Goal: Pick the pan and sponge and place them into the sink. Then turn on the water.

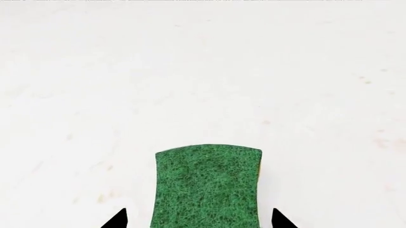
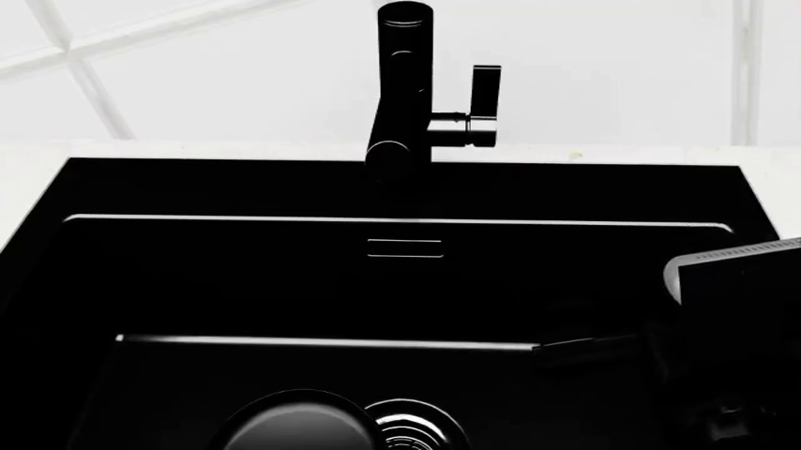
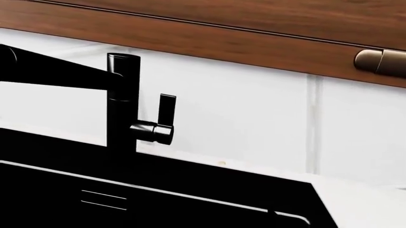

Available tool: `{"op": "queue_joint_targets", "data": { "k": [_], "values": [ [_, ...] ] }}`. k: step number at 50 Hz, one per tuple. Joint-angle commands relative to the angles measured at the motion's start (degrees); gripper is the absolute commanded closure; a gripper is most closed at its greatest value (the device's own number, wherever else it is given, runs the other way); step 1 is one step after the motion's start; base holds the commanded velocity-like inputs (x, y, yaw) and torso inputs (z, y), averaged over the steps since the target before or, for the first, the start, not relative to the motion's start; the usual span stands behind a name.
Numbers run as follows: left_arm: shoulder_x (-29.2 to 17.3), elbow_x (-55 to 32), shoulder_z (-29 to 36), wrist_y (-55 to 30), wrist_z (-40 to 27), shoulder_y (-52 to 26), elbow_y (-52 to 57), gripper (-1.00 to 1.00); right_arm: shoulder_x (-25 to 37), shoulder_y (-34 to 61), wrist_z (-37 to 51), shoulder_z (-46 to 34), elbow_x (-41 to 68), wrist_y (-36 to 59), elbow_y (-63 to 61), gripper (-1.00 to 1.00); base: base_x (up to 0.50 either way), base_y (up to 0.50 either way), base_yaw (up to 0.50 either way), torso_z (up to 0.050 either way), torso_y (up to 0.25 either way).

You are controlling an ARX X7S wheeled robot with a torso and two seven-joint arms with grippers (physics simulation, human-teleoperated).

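Observation:
The sponge (image 1: pixel 208 185) lies green face up on the white counter (image 1: pixel 190 71), a yellow layer showing at one edge. My left gripper (image 1: pixel 199 221) is open, its black fingertips (image 1: pixel 117 221) standing either side of the sponge and apart from it. The black sink (image 2: pixel 188 281) fills the head view, with its slot overflow (image 2: pixel 404 247) and ringed drain (image 2: pixel 415 429). The pan (image 2: pixel 294 429), its inside grey, lies on the sink floor beside the drain, handle hidden. My right arm (image 2: pixel 738 319) hangs over the sink's right side, its jaws lost in the dark. No water shows.
The black faucet (image 2: pixel 403 84) with its side lever (image 2: pixel 485 94) stands behind the sink; it also shows in the right wrist view (image 3: pixel 122 104) with the lever (image 3: pixel 166 111) upright. A white tiled wall and wooden cabinet (image 3: pixel 222 38) are behind it.

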Motion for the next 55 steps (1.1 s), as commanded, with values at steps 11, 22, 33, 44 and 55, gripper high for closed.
{"op": "queue_joint_targets", "data": {
  "k": [11,22,33,44,55],
  "values": [
    [0.0,-0.7,1.0,-0.7,0.5,0.7,0.1,1.0,0.1,0.3,0.0,-0.1,0.2,-0.1,0.4,-1.0,0.0,0.0,0.0,0.0,0.0],
    [-1.1,-2.4,6.4,-3.0,0.9,-4.9,4.2,1.0,0.7,0.1,0.2,0.4,0.6,0.4,0.0,-1.0,0.0,0.0,0.0,0.0,0.0],
    [-0.5,-4.7,15.5,-7.7,0.5,-15.0,7.6,1.0,0.6,-0.1,0.1,0.4,0.6,-0.1,0.5,-1.0,0.0,0.0,0.0,0.0,0.0],
    [6.0,-1.4,35.6,-10.8,5.6,-37.1,2.1,1.0,1.3,0.6,0.6,0.8,1.8,2.3,-0.2,-1.0,0.0,0.0,0.0,0.0,0.0],
    [8.2,-0.7,41.3,-9.5,9.7,-41.0,0.2,1.0,1.4,1.1,0.6,0.9,2.0,2.5,-0.4,-1.0,0.0,0.0,0.0,0.0,0.0]
  ]
}}
